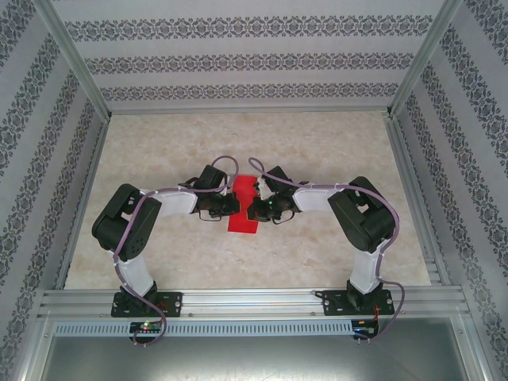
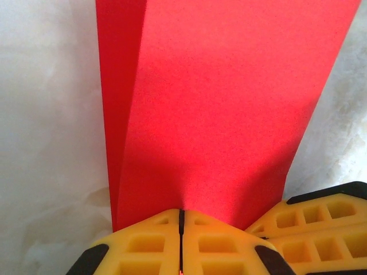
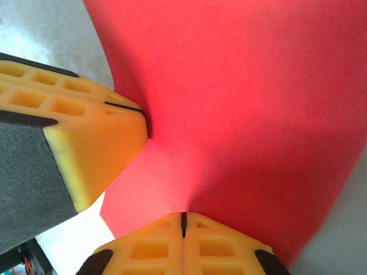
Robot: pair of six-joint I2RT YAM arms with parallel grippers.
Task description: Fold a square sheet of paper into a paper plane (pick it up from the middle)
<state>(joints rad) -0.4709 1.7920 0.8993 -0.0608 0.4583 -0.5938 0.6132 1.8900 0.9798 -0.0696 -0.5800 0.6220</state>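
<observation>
The square sheet of paper [image 1: 242, 219] is bright red and folded into a narrower creased strip. It is held just above the middle of the table between both grippers. My left gripper [image 1: 236, 205] is shut on its left side. In the left wrist view the jaws [image 2: 181, 213] pinch the paper's [image 2: 218, 103] near edge, with a fold line running up on the left. My right gripper [image 1: 252, 209] is shut on the right side. Seen from the right wrist, the right gripper [image 3: 183, 216] clamps the paper [image 3: 246, 103], and the left gripper's yellow fingers [image 3: 97, 143] grip it close by.
The marbled tabletop [image 1: 317, 151] has open room all around the paper. Patterned walls [image 1: 238, 63] and metal frame posts [image 1: 75, 63] enclose the back and sides. An aluminium rail [image 1: 254, 302] runs along the near edge by the arm bases.
</observation>
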